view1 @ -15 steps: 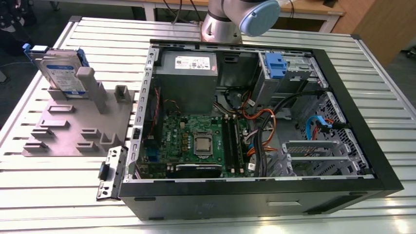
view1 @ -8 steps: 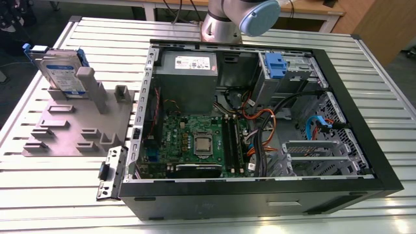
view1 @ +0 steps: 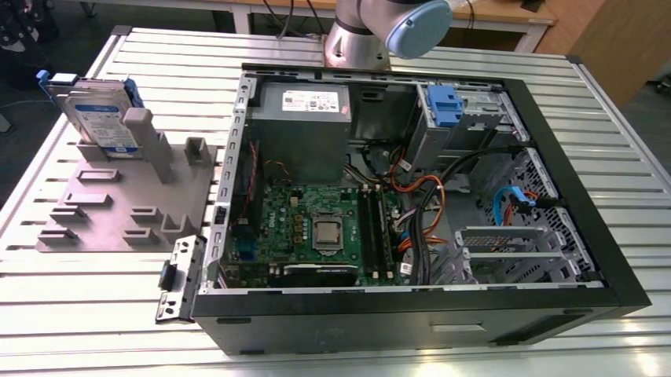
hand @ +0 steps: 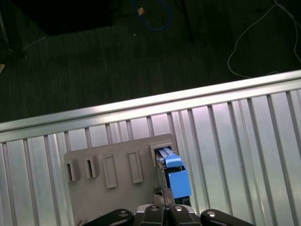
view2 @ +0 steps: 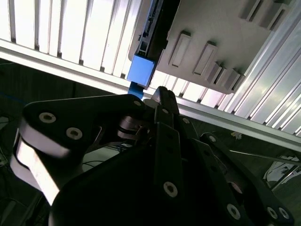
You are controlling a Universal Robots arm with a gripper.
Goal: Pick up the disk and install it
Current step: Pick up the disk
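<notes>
The disk stands on edge in a slot of the grey holder plate, at the exterior view's left; it is silver with a white-and-blue label and a blue frame. In both wrist views I look down on its blue end, the disk seen edge-on in the holder plate. My gripper hangs above it, apart from it, fingers together with nothing between them. In the second wrist view the gripper tip sits just short of the disk.
An open computer case lies on the slatted metal table, showing a motherboard, a grey power supply box and a drive bay with a blue latch. The arm's base stands behind the case. The table edge drops to dark floor.
</notes>
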